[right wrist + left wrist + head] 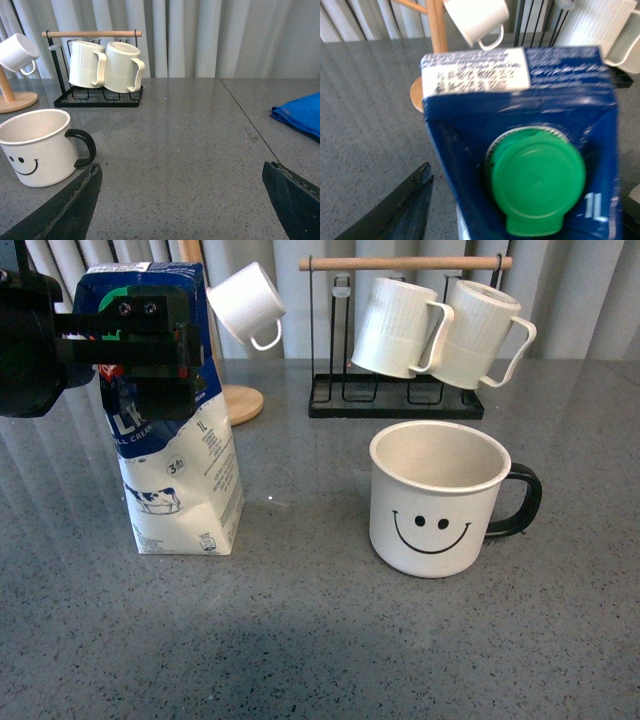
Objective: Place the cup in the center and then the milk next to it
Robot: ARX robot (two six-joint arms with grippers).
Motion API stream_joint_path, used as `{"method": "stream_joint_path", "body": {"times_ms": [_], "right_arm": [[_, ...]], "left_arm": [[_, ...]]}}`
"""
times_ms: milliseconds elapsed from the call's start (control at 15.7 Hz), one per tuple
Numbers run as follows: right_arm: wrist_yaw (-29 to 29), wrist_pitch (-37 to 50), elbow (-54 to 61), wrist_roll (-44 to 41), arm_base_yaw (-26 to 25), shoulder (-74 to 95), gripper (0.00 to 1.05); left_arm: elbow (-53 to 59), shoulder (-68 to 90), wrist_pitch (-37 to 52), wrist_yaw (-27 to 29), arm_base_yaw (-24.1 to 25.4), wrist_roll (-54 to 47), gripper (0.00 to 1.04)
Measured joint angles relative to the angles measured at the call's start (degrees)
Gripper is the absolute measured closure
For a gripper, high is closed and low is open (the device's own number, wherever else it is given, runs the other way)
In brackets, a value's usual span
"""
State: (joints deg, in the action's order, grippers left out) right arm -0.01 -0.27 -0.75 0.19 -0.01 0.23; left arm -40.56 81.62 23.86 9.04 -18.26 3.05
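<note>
Upright milk carton [180, 455] at 9 o'clock of smiley cup [435, 502], well apart.
Standing on grey table [300, 640], long axis vertical, green cap [536, 186] end bracketed by left gripper [135, 335]; clamped or loose, cannot tell. Empty right gripper [181, 167] splayed wide. Likely needs carrying toward 3 o'clock; left arm nearer.

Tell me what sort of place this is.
Probably a kitchen-style counter setup: a grey stone-look worktop, a rack hung with mugs, a milk carton, and a curtain behind.
</note>
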Motion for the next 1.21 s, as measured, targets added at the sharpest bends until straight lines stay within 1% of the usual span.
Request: {"method": "stream_joint_path", "body": {"times_ms": [191,447,511,766,957,1213], "right_arm": [[0.0,0.0,0.0,0.0,0.0,0.0,0.07],[0.0,0.0,0.0,-0.02,0.0,0.0,0.07],[0.0,0.0,0.0,0.0,0.0,0.02,0.07],[0.0,0.0,0.0,-0.02,0.0,0.0,0.07],[0.0,0.0,0.0,0.0,0.0,0.0,0.07],[0.0,0.0,0.0,0.0,0.0,0.02,0.07]], "left_arm": [[0.17,-0.04,2.6,1.6,-0.7,-0.15,0.56],[0.52,-0.72,1.86,2.16,-1.11,-0.42,0.98],[0.72,-1.4,1.49,2.43,-1.6,-0.44,1.02],[1.22,-6.14,1.81,5.53,-4.55,-0.07,1.02],[1.79,-7.1,4.11,9.07,-8.94,2.47,1.02],[2.25,-4.52,7.34,13.92,-14.69,6.49,1.02]]}}
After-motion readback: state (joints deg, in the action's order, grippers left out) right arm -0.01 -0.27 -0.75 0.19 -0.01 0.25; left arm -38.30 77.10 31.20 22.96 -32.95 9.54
